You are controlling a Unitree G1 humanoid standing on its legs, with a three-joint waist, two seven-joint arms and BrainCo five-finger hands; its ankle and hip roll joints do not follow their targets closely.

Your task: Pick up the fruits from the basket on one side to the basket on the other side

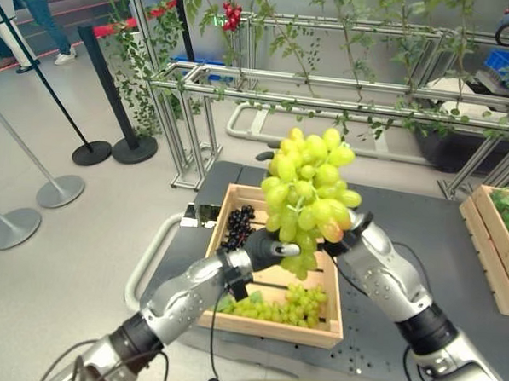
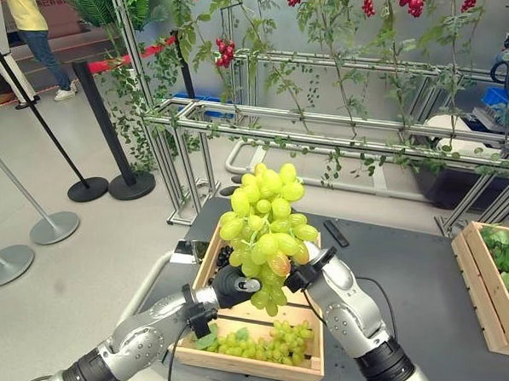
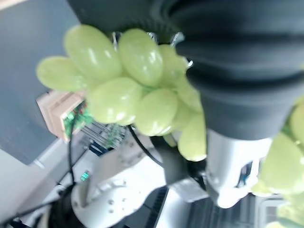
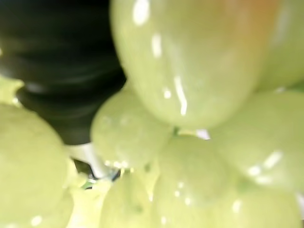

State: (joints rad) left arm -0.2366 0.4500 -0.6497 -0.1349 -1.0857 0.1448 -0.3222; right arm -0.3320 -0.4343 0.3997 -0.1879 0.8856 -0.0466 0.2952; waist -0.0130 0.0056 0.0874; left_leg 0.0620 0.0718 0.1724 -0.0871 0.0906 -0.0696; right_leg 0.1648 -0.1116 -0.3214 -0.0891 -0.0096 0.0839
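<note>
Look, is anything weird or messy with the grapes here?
Nothing is spilled or odd: the big bunch of green grapes hangs right way up in the air, wide end up, above the wooden crate, held by the right hand, the left hand open at its lower end. Dark grapes and smaller green grapes lie neatly inside.

I count three bunches of grapes: one large green bunch (image 1: 308, 193) raised in my right hand (image 1: 355, 230), a second green bunch (image 1: 287, 305) lying in the near wooden crate (image 1: 269, 328), and one dark bunch (image 1: 237, 227) in that same crate. There are two wooden crates on the dark surface (image 1: 406, 224), the second crate (image 1: 490, 254) at my right edge holding green leaves. Beyond the surface I count four stanchion bases on the floor, two black (image 1: 111, 151) and two silver (image 1: 60, 190), and two people (image 1: 38, 8) far back.
</note>
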